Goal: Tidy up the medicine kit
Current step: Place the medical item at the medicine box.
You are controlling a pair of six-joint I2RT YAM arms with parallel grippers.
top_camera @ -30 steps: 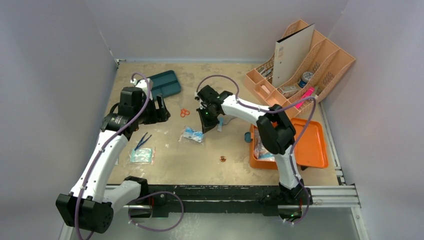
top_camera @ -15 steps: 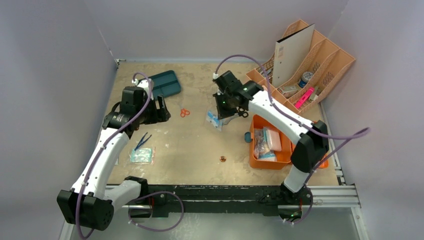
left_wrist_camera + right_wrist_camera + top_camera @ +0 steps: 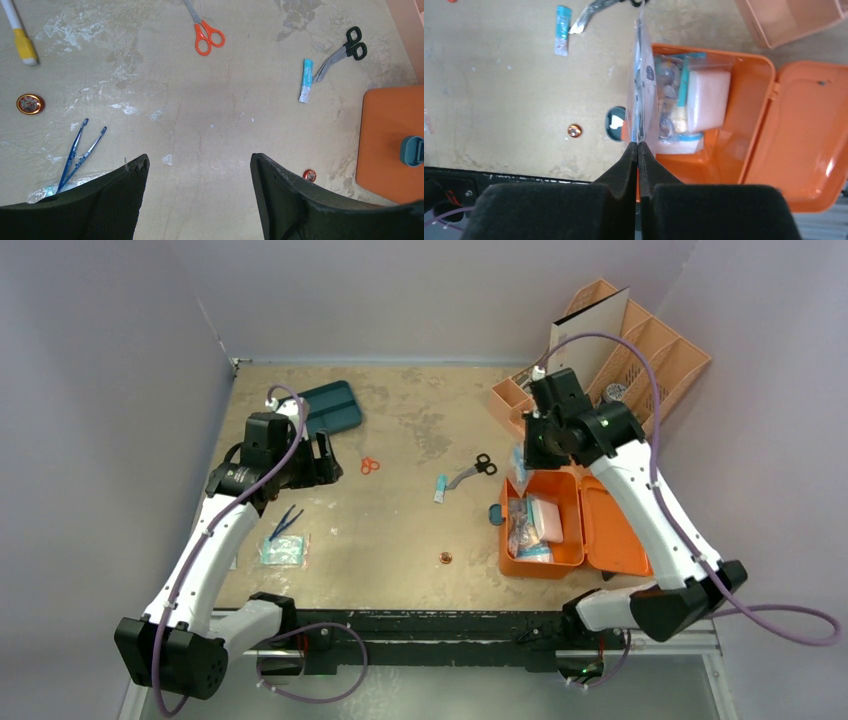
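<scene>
Kit point(image 3: 612, 537) sits open at the table's point(image 3: 420, 540) near right, lid laid flat to the right of the base, grey-blue latch point(image 3: 615, 123) on the base's left wall. In the base we see a pale pink block pack point(image 3: 708, 96), a clear bag point(image 3: 667, 102) of mixed small items left of it, and a teal-edged pack point(image 3: 679, 142) at the near end. Right gripper point(image 3: 638, 146) has its fingers pressed together on a clear packet point(image 3: 640, 85), held edge-on above the base's left edge. Left gripper point(image 3: 198, 158) hovers at far left, fingers wide apart over bare table. Peach organizer point(image 3: 690, 358) stands at far right behind the kit with an upright folder point(image 3: 585, 340) in it; we can't make out its other contents. Teal tray point(image 3: 328, 407) lies at far left.
</scene>
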